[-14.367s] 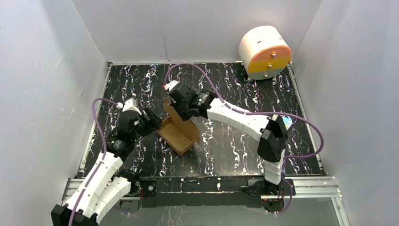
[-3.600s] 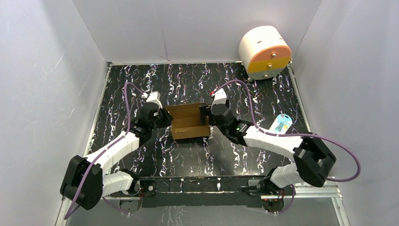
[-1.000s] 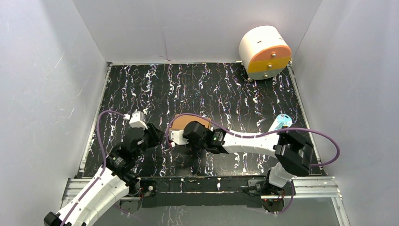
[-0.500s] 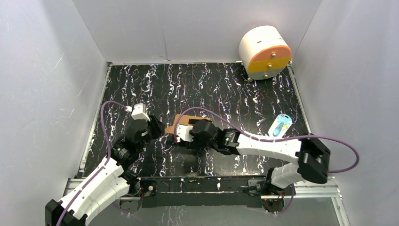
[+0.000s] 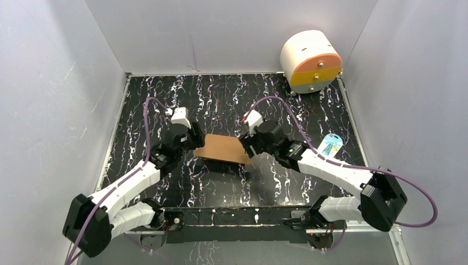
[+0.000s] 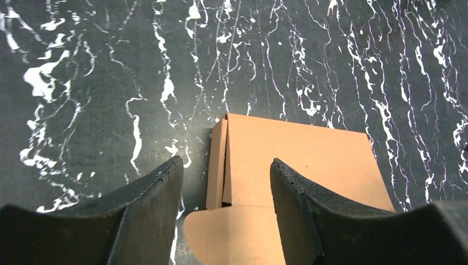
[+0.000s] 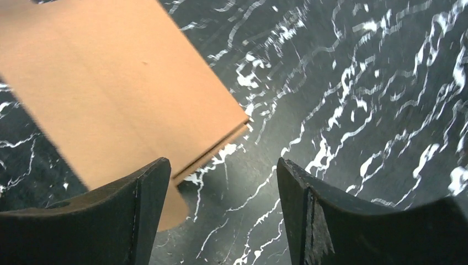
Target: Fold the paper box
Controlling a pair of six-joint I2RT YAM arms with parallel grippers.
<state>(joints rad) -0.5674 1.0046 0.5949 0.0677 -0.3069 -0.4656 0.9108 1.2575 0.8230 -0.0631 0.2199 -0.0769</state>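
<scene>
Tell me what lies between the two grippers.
The paper box lies directly between the left gripper and the right gripper; the top external view shows it.

The paper box [image 5: 223, 149] sits between the left gripper [image 5: 194, 141] and right gripper [image 5: 246, 147].

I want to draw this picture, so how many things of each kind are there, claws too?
Brown paper box: 1
White cylinder with an orange-and-yellow face: 1
Small light-blue object: 1
Robot claws, the left claw and the right claw: 2
Total: 5
</scene>
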